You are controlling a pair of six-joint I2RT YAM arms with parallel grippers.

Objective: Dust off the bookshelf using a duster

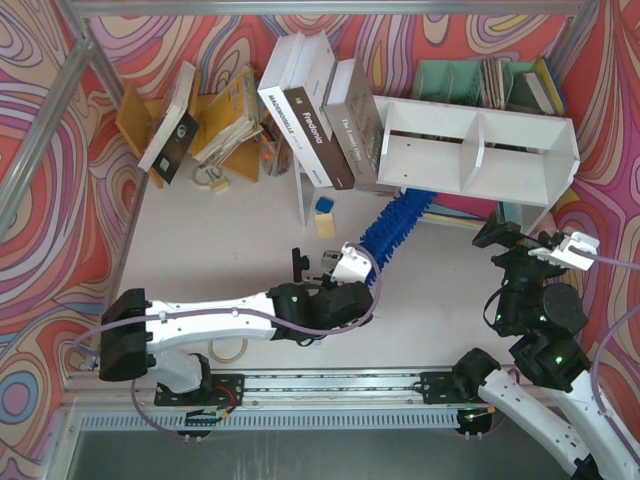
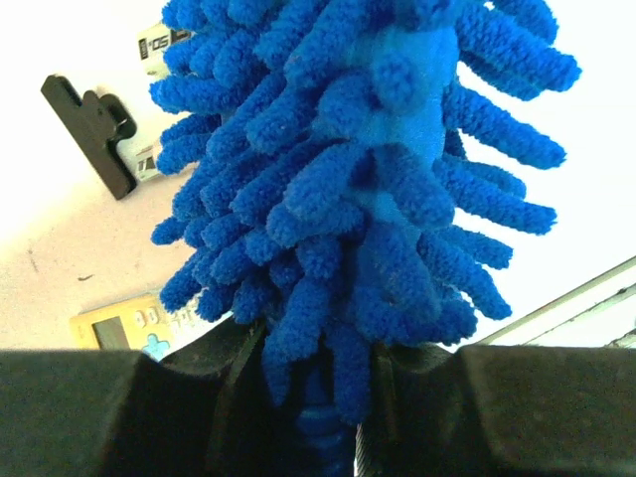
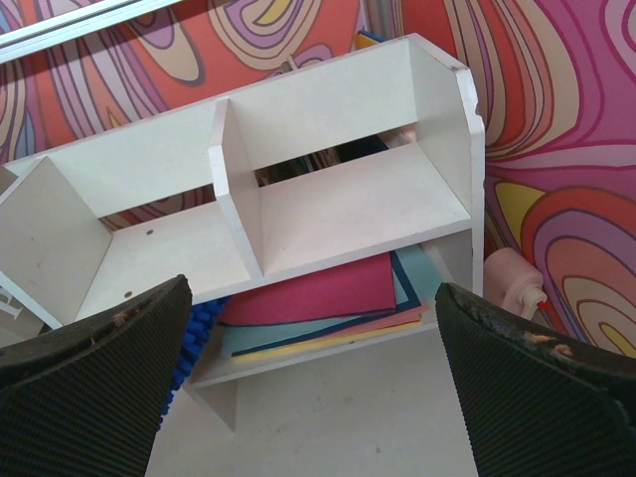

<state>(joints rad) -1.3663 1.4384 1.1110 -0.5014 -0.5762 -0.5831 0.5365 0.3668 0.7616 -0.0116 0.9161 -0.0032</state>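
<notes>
- Poking the fluffy blue duster (image 1: 395,225) into the bottom level of the white bookshelf (image 1: 480,150), at its left end.
- Squeezing the duster's near end tight in the left gripper (image 1: 352,262).
- Hanging the right gripper (image 3: 313,388) in front of the bookshelf, fingers spread wide, gripping nothing.

Swirl-patterned pink-orange walls (image 1: 30,300) on three sides; white tabletop (image 1: 200,260); aluminium frame bar (image 1: 330,8) along top; bright even light.

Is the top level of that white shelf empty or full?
Empty: both upper compartments of the bookshelf show bare white boards; coloured folders lie only underneath.
</notes>
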